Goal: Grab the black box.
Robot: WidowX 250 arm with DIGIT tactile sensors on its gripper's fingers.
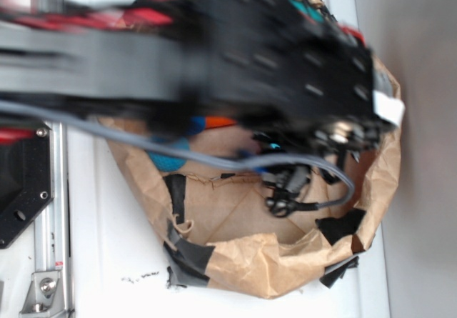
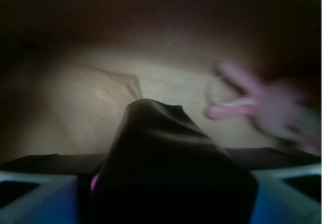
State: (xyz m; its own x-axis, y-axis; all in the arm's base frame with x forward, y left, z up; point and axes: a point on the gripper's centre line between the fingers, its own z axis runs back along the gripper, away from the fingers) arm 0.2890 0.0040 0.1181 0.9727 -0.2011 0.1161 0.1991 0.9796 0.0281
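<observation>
The black box (image 2: pixel 171 168) is being shown in the wrist view as a dark, rounded mass filling the near centre, directly against the gripper (image 2: pixel 166 204), above the brown paper bag (image 1: pixel 243 261); whether the jaws are closed on it cannot be told. It is being judged light, thin and glossy, hence slippery and slightly yielding, best pinched across opposite flat edges. A blurred pink object (image 2: pixel 251 105) is lying to the right.

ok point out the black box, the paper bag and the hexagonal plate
black box (image 2: pixel 171 168): wrist view, middle of its dark top face
paper bag (image 1: pixel 257 264): exterior view, near brown wall
hexagonal plate (image 1: pixel 21 186): exterior view, flat black face at left edge
</observation>
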